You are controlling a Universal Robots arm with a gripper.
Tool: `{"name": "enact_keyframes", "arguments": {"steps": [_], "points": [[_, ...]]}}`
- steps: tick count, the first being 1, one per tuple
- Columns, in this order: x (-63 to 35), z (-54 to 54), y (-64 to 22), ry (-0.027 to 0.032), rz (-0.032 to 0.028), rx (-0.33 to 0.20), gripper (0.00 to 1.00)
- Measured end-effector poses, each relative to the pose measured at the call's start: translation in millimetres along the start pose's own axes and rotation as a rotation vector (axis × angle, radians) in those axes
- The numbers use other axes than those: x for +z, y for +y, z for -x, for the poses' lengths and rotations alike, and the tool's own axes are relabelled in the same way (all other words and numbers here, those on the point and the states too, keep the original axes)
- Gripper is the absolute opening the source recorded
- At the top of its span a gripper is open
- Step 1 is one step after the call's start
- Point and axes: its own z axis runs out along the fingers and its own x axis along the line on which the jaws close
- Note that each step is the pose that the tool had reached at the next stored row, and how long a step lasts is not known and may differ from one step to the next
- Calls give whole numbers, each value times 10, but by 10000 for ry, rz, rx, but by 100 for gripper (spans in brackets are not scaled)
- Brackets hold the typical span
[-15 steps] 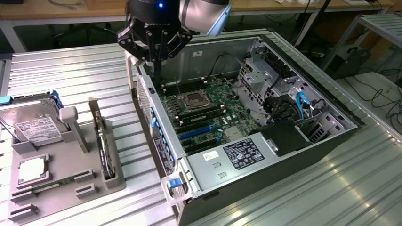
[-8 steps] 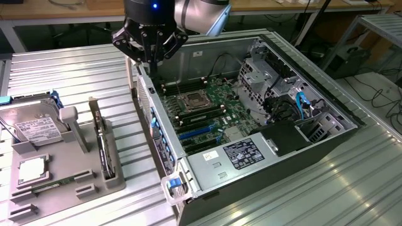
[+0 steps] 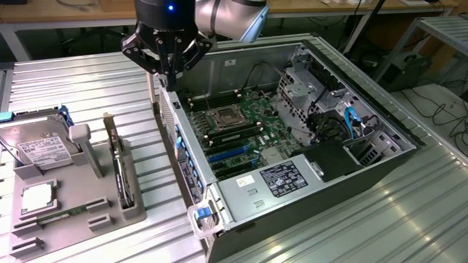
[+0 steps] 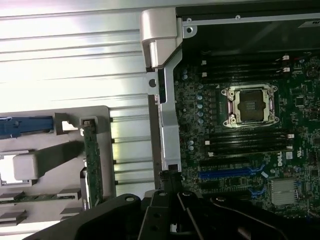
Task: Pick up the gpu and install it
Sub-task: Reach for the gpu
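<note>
Pickup not yet begun. The gpu (image 3: 117,159) stands on edge in its grey holder (image 3: 133,211) on the tabletop (image 3: 80,87), at 7 o'clock from the claw (image 3: 170,82). The claw is fully closed and empty, above the computer case (image 3: 241,60) rim.

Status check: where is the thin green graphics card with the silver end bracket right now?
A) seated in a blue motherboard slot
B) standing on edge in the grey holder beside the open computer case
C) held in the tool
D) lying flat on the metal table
B: the thin green graphics card stands on edge in the grey holder beside the open computer case; the shut tool above the case wall holds nothing.
</note>
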Motion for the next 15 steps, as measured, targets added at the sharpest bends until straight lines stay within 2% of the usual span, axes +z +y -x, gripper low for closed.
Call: {"name": "enact_keyframes", "arguments": {"steps": [15], "points": [[3, -217, -25, 0, 0, 0, 11]]}}
